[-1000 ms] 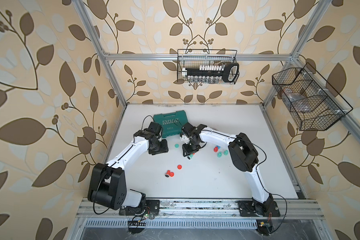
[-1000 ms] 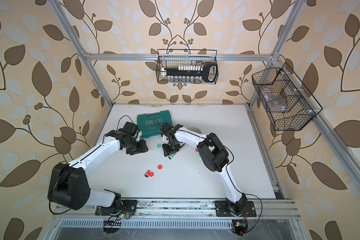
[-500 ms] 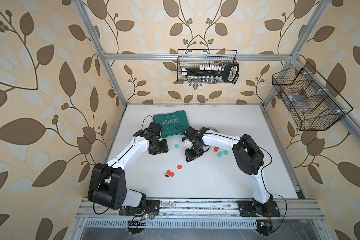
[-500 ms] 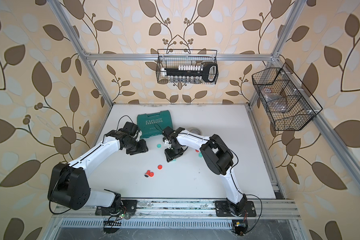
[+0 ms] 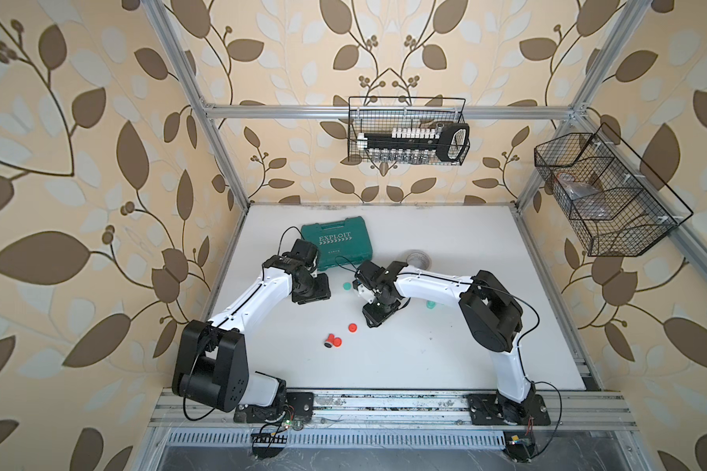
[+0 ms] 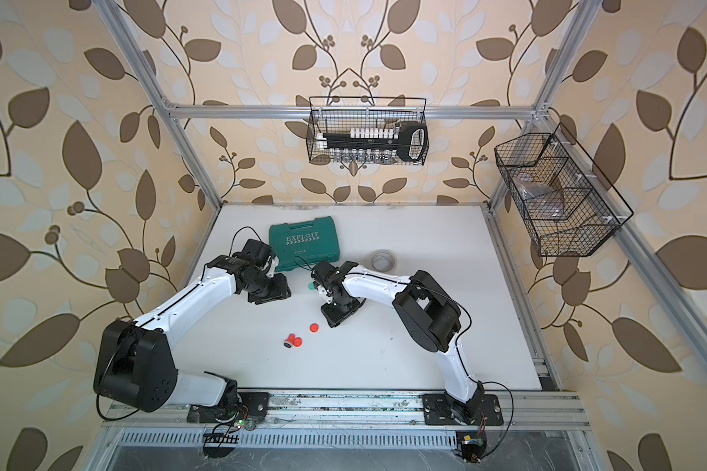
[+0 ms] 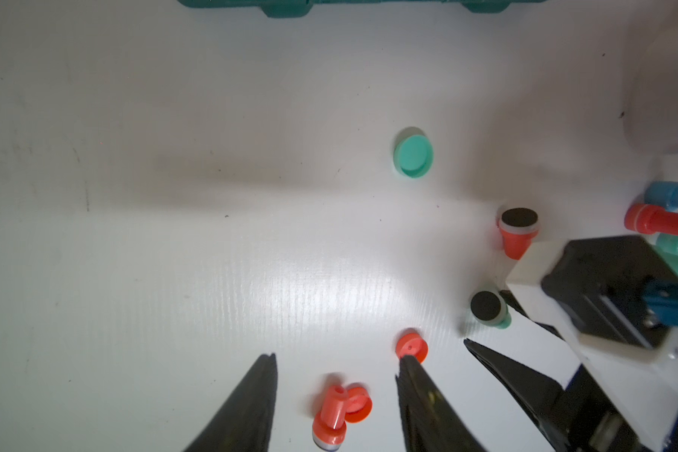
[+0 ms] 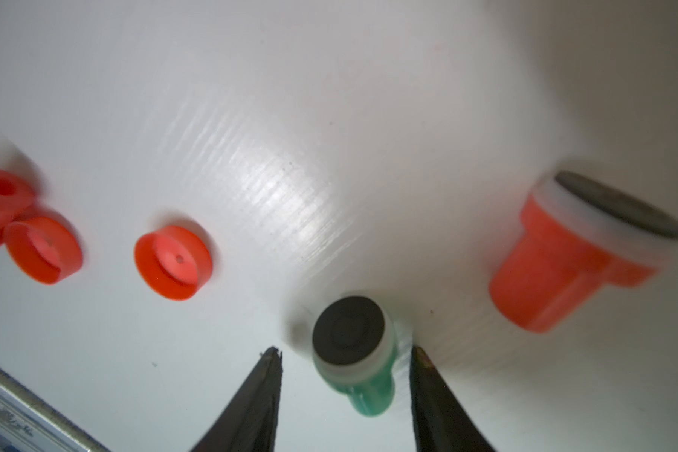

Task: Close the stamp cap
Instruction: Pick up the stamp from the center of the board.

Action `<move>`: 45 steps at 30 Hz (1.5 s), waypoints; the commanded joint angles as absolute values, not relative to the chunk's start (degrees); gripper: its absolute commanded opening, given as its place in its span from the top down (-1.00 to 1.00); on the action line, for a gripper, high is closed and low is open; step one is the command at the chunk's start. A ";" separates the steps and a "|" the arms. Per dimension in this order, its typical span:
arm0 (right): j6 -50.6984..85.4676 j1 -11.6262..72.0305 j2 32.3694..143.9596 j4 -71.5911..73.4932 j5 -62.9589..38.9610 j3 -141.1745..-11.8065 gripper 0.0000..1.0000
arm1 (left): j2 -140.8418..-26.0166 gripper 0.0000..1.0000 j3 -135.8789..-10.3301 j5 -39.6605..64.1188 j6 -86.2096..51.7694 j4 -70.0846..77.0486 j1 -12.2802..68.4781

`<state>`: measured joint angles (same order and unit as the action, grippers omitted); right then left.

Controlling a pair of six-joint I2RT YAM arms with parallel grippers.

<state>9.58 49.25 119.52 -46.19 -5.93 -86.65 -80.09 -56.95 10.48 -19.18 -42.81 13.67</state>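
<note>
The right end effector (image 8: 344, 350) is spread, its tips straddling the green stamp (image 8: 347, 336), whose black pad faces the wrist camera; nothing is pinched yet. It should close squarely on the body, clear of the inked pad. The left end effector (image 7: 335, 357) is spread and empty. Farther off, mid-frame in a top view, the green cap (image 5: 346, 286) lies just below the green case (image 5: 337, 242).
</note>
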 commanded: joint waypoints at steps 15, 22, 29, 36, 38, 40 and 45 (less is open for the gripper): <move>5.56 53.08 115.67 -39.08 5.74 -79.73 0.31 | -78.97 -0.05 -58.01 10.52 -18.12 -43.16 13.62; 4.88 53.85 115.99 -38.31 5.27 -79.41 0.42 | -79.19 -0.05 -58.01 10.50 -18.02 -43.24 13.62; 5.18 54.05 115.69 -38.42 5.91 -78.52 0.48 | -79.21 -0.05 -58.01 10.55 -18.08 -43.24 13.62; 5.64 54.01 113.60 -37.77 5.67 -76.82 0.48 | -79.39 -0.05 -58.01 10.72 -18.02 -43.18 13.62; 5.64 54.01 113.47 -37.40 5.24 -76.59 0.48 | -79.51 -0.05 -58.01 10.65 -18.06 -43.15 13.62; 5.63 54.03 113.55 -36.91 4.69 -76.49 0.48 | -79.53 -0.05 -58.05 10.70 -18.06 -43.23 13.62; 5.10 54.21 114.56 -36.44 4.04 -77.03 0.48 | -79.42 -0.05 -58.01 10.72 -17.98 -43.24 13.62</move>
